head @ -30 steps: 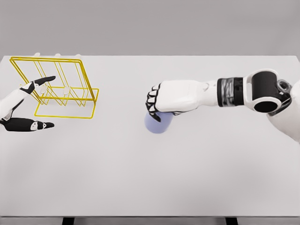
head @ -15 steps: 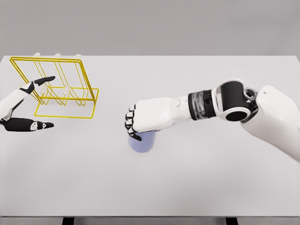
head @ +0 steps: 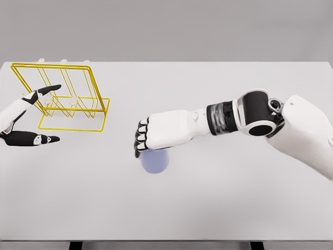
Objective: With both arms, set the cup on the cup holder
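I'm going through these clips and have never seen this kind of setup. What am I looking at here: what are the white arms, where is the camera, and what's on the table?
This is a simulator's render, seen from a camera on a humanoid robot's head, looking down at a white table. The two white arms are the robot's own. The right robot hand reaches in from the right and is curled over the top of a pale blue cup. The left robot hand shows at the left edge, fingers spread, holding nothing, beside a yellow wire cup holder standing on the table.
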Available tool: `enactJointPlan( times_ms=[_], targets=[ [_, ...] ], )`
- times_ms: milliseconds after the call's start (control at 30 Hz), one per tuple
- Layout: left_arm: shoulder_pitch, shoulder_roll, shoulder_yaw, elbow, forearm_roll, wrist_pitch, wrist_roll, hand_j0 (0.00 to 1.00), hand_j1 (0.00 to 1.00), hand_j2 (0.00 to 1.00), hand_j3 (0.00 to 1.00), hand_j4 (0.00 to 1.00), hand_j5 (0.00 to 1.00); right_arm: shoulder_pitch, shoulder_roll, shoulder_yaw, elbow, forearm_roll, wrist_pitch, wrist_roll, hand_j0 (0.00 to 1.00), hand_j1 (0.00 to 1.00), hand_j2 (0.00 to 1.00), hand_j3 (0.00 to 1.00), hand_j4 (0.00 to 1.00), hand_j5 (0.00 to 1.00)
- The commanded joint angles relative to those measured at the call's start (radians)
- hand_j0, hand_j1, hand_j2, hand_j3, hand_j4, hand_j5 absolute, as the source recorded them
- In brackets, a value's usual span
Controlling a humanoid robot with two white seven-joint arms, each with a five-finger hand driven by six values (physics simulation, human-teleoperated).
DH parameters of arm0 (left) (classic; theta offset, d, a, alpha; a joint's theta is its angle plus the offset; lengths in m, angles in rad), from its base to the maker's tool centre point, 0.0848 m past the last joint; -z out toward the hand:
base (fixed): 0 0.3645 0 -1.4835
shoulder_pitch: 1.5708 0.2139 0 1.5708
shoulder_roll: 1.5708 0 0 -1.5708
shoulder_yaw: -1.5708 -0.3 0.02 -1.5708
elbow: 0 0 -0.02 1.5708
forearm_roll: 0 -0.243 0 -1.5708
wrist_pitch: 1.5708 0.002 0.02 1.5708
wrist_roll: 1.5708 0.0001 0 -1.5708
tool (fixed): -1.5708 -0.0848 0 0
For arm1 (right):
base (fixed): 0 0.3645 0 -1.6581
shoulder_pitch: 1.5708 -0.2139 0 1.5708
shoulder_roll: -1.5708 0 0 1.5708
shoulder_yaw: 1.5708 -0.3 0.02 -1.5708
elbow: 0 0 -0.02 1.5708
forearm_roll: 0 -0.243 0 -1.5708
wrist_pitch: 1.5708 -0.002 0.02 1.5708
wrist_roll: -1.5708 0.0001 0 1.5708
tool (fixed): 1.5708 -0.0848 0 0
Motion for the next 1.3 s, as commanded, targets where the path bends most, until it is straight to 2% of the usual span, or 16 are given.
enactJointPlan(
  times_ms=[0, 33, 100, 200, 367, 467, 567, 633, 733, 800, 867, 933, 1033, 1133, 1267],
  targets=[
    [0.000, 0.001, 0.000, 0.000, 0.007, 0.001, 0.000, 1.00, 1.00, 1.00, 1.00, 1.00, 1.00, 0.000, -0.001, -0.001, -0.005, -0.004, 0.003, 0.000, 0.92, 0.92, 0.92, 0.92, 0.92, 0.92],
    [0.000, 0.001, 0.000, 0.000, 0.007, 0.001, 0.000, 1.00, 1.00, 1.00, 1.00, 1.00, 1.00, -0.002, -0.001, -0.003, -0.005, -0.004, 0.003, 0.000, 0.92, 0.92, 0.92, 0.92, 0.92, 0.92],
    [0.000, 0.001, 0.000, 0.000, 0.007, 0.001, 0.000, 1.00, 1.00, 1.00, 1.00, 1.00, 1.00, -0.009, -0.009, -0.015, -0.005, -0.004, 0.003, 0.000, 0.99, 0.99, 0.99, 0.99, 0.99, 0.99],
    [0.000, 0.001, 0.000, 0.000, 0.007, 0.001, 0.000, 1.00, 1.00, 1.00, 1.00, 1.00, 1.00, -0.015, -0.014, -0.027, -0.013, -0.005, 0.003, 0.000, 1.00, 1.00, 1.00, 1.00, 1.00, 1.00],
    [0.000, 0.001, 0.000, 0.000, 0.007, 0.001, 0.000, 1.00, 1.00, 1.00, 1.00, 1.00, 1.00, -0.008, -0.060, -0.187, -0.031, -0.019, 0.003, 0.000, 1.00, 1.00, 1.00, 1.00, 1.00, 1.00],
    [0.000, 0.001, 0.000, 0.000, 0.007, 0.001, 0.000, 1.00, 1.00, 1.00, 1.00, 1.00, 1.00, 0.012, -0.090, -0.366, -0.025, -0.031, 0.003, 0.000, 1.00, 1.00, 1.00, 1.00, 1.00, 1.00],
    [0.000, 0.001, 0.000, 0.000, 0.007, 0.001, 0.000, 1.00, 1.00, 1.00, 1.00, 1.00, 1.00, 0.123, -0.187, -0.562, -0.022, -0.111, 0.003, 0.000, 1.00, 1.00, 1.00, 1.00, 1.00, 1.00],
    [0.000, 0.001, 0.000, 0.000, 0.007, 0.001, 0.000, 1.00, 1.00, 1.00, 1.00, 1.00, 1.00, 0.291, -0.192, -0.769, -0.016, -0.119, 0.003, 0.000, 1.00, 1.00, 1.00, 1.00, 1.00, 1.00],
    [0.000, 0.001, 0.001, 0.000, 0.006, 0.001, 0.000, 1.00, 1.00, 1.00, 1.00, 1.00, 1.00, 0.478, -0.193, -0.888, -0.030, -0.155, 0.003, 0.000, 1.00, 1.00, 1.00, 1.00, 1.00, 1.00],
    [0.000, 0.001, 0.001, 0.000, 0.006, 0.001, -0.001, 1.00, 1.00, 1.00, 1.00, 1.00, 1.00, 0.632, -0.190, -1.009, -0.076, -0.174, 0.003, 0.000, 1.00, 1.00, 1.00, 1.00, 1.00, 1.00],
    [0.000, 0.001, 0.001, 0.000, 0.006, 0.001, -0.006, 1.00, 1.00, 1.00, 1.00, 1.00, 1.00, 0.676, -0.192, -1.056, -0.076, -0.175, 0.003, 0.000, 1.00, 1.00, 1.00, 1.00, 1.00, 1.00],
    [0.000, 0.001, 0.001, 0.000, 0.006, 0.001, -0.006, 1.00, 1.00, 1.00, 1.00, 1.00, 1.00, 0.738, -0.187, -1.064, -0.076, -0.175, 0.003, 0.000, 1.00, 1.00, 1.00, 1.00, 1.00, 1.00],
    [-0.002, 0.003, 0.023, -0.011, -0.008, 0.001, -0.007, 1.00, 1.00, 1.00, 1.00, 1.00, 1.00, 0.788, -0.179, -1.099, -0.073, -0.175, 0.003, 0.000, 1.00, 1.00, 1.00, 1.00, 1.00, 1.00],
    [-0.006, 0.000, 0.081, -0.034, -0.109, 0.001, -0.006, 1.00, 1.00, 1.00, 1.00, 1.00, 1.00, 0.847, -0.179, -1.144, -0.069, -0.174, 0.003, 0.000, 1.00, 1.00, 1.00, 1.00, 1.00, 1.00],
    [-0.040, 0.004, 0.084, -0.063, -0.178, 0.001, -0.006, 1.00, 1.00, 1.00, 1.00, 1.00, 1.00, 0.877, -0.159, -1.144, -0.065, -0.174, 0.003, 0.000, 1.00, 1.00, 1.00, 1.00, 1.00, 1.00]
  ],
)
